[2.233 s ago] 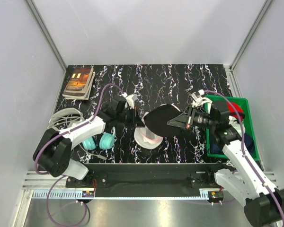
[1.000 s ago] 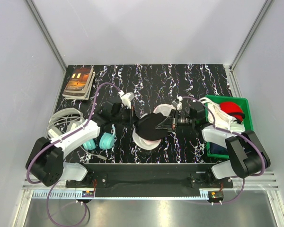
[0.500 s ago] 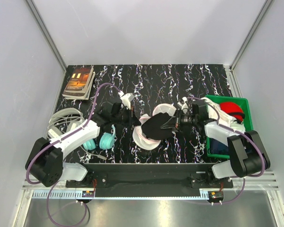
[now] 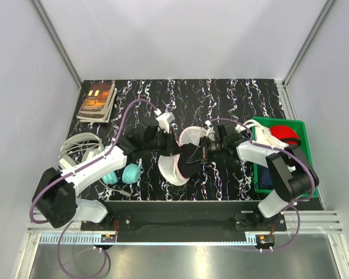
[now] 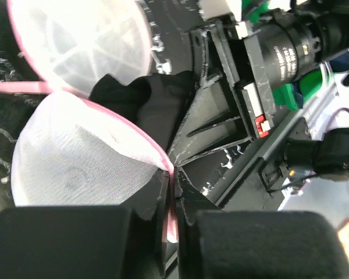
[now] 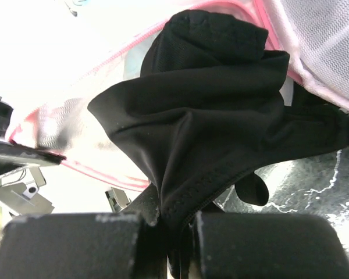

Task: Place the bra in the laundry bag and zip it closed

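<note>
L gripper (image 5: 171,174) pinching shut on laundry bag (image 5: 75,168) pink rim, propping it open at frame centre. R gripper (image 6: 177,229) clamping tight on bra (image 6: 203,116), pushing it btwn the halves; approx half is hanging out. Zip not started. Headphones (image 4: 122,173) lower left, green bin (image 4: 282,120) right, neither blocking. Arms crowding each other.

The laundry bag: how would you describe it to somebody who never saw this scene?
Look near the front middle of the black marbled table. The laundry bag is a round white mesh shell, open, the bra between its halves. Unlike the teal headphones nearby, it has pink trim.
</note>
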Controlling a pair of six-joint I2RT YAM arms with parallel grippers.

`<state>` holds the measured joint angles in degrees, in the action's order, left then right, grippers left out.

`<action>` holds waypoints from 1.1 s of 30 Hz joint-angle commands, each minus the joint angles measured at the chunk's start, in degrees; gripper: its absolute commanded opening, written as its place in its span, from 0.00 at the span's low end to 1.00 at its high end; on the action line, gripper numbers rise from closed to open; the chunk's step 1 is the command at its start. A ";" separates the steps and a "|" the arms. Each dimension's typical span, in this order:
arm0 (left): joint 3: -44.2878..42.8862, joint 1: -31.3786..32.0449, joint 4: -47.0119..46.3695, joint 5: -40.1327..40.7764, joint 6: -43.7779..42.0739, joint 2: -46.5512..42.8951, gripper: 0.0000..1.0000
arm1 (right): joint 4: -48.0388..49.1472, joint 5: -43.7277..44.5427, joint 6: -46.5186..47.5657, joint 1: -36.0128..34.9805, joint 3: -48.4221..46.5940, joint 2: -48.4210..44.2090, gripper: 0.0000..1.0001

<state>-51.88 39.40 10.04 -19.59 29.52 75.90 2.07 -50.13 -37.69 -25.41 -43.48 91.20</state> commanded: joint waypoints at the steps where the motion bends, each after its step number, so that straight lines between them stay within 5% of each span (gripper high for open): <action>1: 0.10 -0.02 0.41 5.96 1.50 -1.27 0.35 | 4.95 0.74 -0.45 -0.17 -1.61 1.52 0.00; 4: 2.56 -0.11 2.78 12.02 3.35 -5.82 0.57 | 7.41 -0.67 -1.68 -0.17 -1.25 2.84 0.00; 8: 6.95 -0.02 7.70 21.32 9.13 -15.06 0.59 | 7.17 -1.55 -1.51 -0.17 -1.34 3.46 0.00; 14: 16.54 -0.20 8.95 23.37 18.63 -21.41 0.32 | 3.56 -1.64 0.51 -0.26 -3.18 2.85 0.00; 21: 16.64 -0.81 6.31 26.98 18.12 -10.52 0.12 | 2.59 -2.52 0.51 -0.17 -4.59 3.11 0.00; 33: 16.73 -1.96 -6.61 22.77 15.75 6.35 0.01 | 0.14 -3.40 1.04 -0.69 -6.78 4.34 0.00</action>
<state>-34.06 37.67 11.27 4.29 46.70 79.00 3.46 -51.81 -37.87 -25.41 -46.81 94.80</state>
